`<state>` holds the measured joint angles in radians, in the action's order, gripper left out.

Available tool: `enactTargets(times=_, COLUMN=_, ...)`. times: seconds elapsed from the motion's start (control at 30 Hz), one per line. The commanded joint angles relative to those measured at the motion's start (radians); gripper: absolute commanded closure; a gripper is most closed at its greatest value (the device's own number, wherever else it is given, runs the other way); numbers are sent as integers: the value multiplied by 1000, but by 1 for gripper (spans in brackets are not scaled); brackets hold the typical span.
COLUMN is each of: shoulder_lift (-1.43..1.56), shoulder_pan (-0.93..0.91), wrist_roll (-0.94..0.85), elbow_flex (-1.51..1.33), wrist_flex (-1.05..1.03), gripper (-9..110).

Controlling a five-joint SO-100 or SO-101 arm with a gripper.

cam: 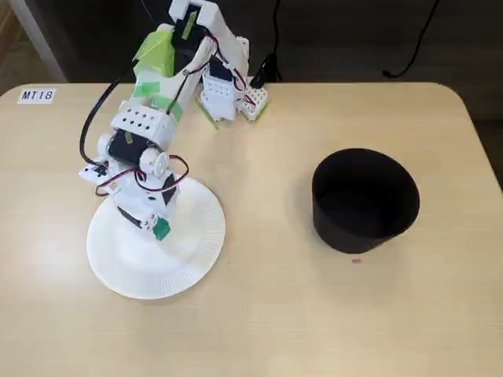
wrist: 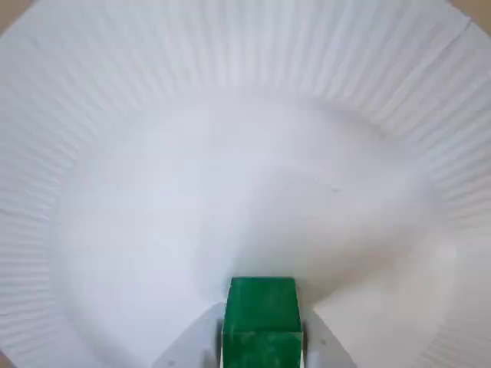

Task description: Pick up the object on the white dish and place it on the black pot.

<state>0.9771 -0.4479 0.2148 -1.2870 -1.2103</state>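
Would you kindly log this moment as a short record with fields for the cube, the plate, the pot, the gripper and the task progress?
cube: green cube, between the gripper's white fingers at the bottom edge of the wrist view, over the plate
plate: white dish, left of centre on the table in the fixed view, nothing else on it
pot: black pot, to the right of the plate, apart from it, open top
gripper: gripper above the plate, shut on the cube
progress: cube grasped, not yet at the pot
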Motion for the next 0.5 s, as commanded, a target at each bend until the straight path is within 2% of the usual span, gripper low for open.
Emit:
enactTargets(times=0.0, shoulder_lift=31, shoulder_pan=5, wrist_roll=-15, elbow_flex=46, wrist_flex=2, gripper=101)
enactTargets(times=0.47, shoulder_lift=417, shoulder_pan=43, wrist_roll=-106, elbow_flex=149, wrist_flex=-160, gripper=101)
